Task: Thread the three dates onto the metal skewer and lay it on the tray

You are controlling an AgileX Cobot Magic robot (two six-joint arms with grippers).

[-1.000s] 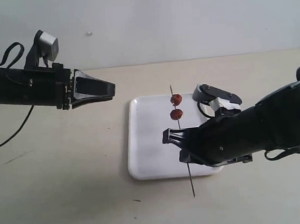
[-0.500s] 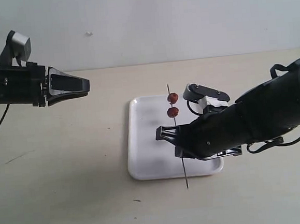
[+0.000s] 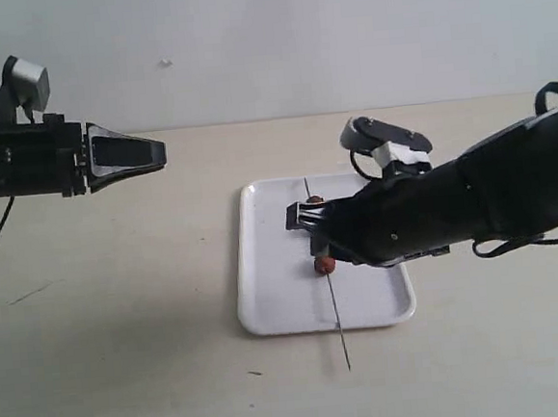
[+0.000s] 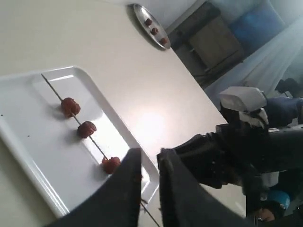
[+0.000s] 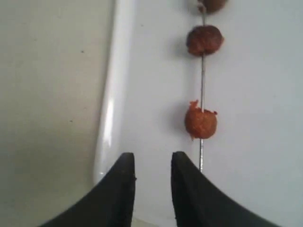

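Right hand (image 5: 152, 160): jaws apart, holding nothing, low over the tray (image 5: 111, 94). Just ahead of its fingertips and slightly to one side, the skewer (image 5: 202, 71) lies flat on the tray with the three dates (image 4: 86, 128) threaded on it; one end overhangs the rim. Left hand (image 4: 149, 153): narrow gap, empty, well apart from the tray. Judged status: threading and laying are complete, and only withdrawal remains. Beyond are a plain beige counter (image 3: 124, 327), a pale wall (image 3: 342, 30) and a round metal dish (image 4: 149, 23).

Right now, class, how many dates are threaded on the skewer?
3 dates, all on the skewer lying across the tray: one nearest its short end, one in the middle, one toward its long bare end. Three similar reddish pieces sit in the far dish.
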